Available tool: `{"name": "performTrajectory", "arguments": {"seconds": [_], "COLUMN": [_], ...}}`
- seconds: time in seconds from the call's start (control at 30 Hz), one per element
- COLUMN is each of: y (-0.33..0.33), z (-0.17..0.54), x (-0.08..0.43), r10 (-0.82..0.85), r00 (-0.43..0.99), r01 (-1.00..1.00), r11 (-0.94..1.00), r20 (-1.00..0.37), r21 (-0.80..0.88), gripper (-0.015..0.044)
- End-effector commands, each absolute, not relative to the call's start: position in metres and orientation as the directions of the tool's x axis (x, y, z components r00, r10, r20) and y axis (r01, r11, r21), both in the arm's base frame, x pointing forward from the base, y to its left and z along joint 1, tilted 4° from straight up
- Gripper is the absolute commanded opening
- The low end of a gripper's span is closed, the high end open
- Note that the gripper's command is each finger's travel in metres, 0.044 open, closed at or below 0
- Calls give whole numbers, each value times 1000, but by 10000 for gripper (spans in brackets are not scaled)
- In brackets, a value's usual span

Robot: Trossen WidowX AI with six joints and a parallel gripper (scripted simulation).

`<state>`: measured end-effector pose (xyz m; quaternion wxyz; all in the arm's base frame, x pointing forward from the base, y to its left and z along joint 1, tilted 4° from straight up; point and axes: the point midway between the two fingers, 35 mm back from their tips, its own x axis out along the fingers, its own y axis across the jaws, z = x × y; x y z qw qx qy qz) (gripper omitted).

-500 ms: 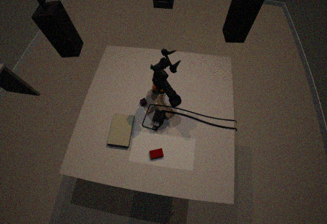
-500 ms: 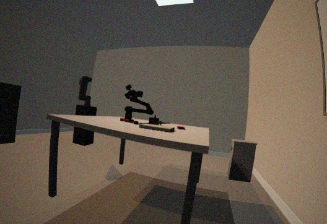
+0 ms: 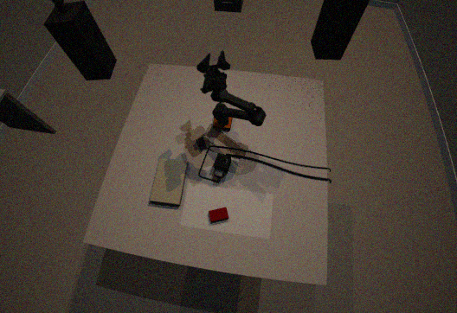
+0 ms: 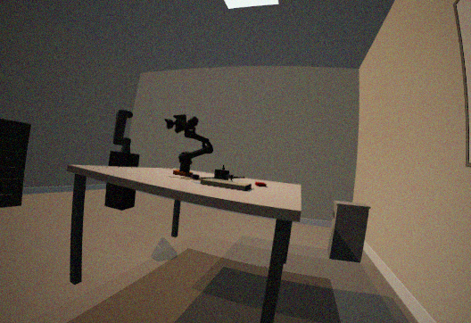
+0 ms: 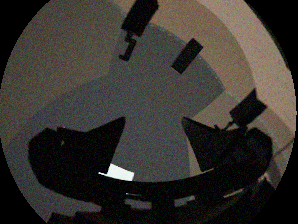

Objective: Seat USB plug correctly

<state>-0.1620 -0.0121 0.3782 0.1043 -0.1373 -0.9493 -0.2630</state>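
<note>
1. The arm (image 3: 255, 115) (image 4: 207, 145) stands on its orange base (image 3: 228, 127) (image 4: 177, 172), folded back on itself and raised over the table (image 3: 299, 247) (image 4: 147, 184), well apart from the cube.
2. Its gripper (image 3: 215, 60) (image 4: 169, 123) (image 5: 153, 119) is spread wide, with nothing between the fingers — from the wrist I see just walls, floor and a bright ceiling light (image 5: 121, 172) past them.
3. The black power cube (image 3: 222, 162) (image 4: 221, 174) sits on the table near the arm's base, and from the side something dark and thin pokes up from its top. That upright piece is probably the USB plug (image 4: 224, 167), though in this gloom I can't tell how deep it sits or which way round.
4. Dark cables (image 3: 277, 166) run from around the cube to the table's edge.
5. A pale, flat, book-like slab (image 3: 169, 183) (image 4: 225, 184) lies on one side of the cube — near it, not touching.
6. A small red block (image 3: 218, 214) (image 4: 260, 184) rests on a white sheet (image 3: 248, 213).
7. A little dark block (image 3: 202, 143) (image 4: 195, 177) sits between the arm's base and the slab.
</note>
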Motion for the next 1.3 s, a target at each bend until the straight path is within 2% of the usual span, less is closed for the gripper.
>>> {"name": "performTrajectory", "arguments": {"seconds": [0.0, 0.1, 0.17, 0.27, 0.37, 0.5, 0.6, 0.67, 0.8, 0.97, 1.1, 1.27], "y": [-75, -133, -170, -219, -258, -288, -293, -286, -253, -181, -113, -24], "z": [389, 391, 389, 381, 368, 343, 321, 304, 268, 226, 198, 173], "x": [-163, -149, -132, -96, -47, 30, 91, 131, 202, 265, 289, 290], "r10": [-65, -313, -470, -678, -840, -960, -971, -941, -807, -548, -335, -114], "r00": [-957, -914, -853, -718, -539, -263, -55, 72, 274, 387, 359, 198], "r01": [189, 163, 208, 364, 587, 876, 992, 991, 774, 186, -329, -829], "r11": [599, 302, 94, -171, -321, -280, -80, 106, 508, 834, 828, 511], "r20": [282, 259, 228, 159, 63, -97, -235, -331, -524, -742, -871, -974], "r21": [778, 939, 973, 916, 743, 392, 100, -85, -377, -519, -454, -228], "gripper": [440, 440, 440, 440, 440, 440, 440, 440, 440, 440, 440, 440]}}
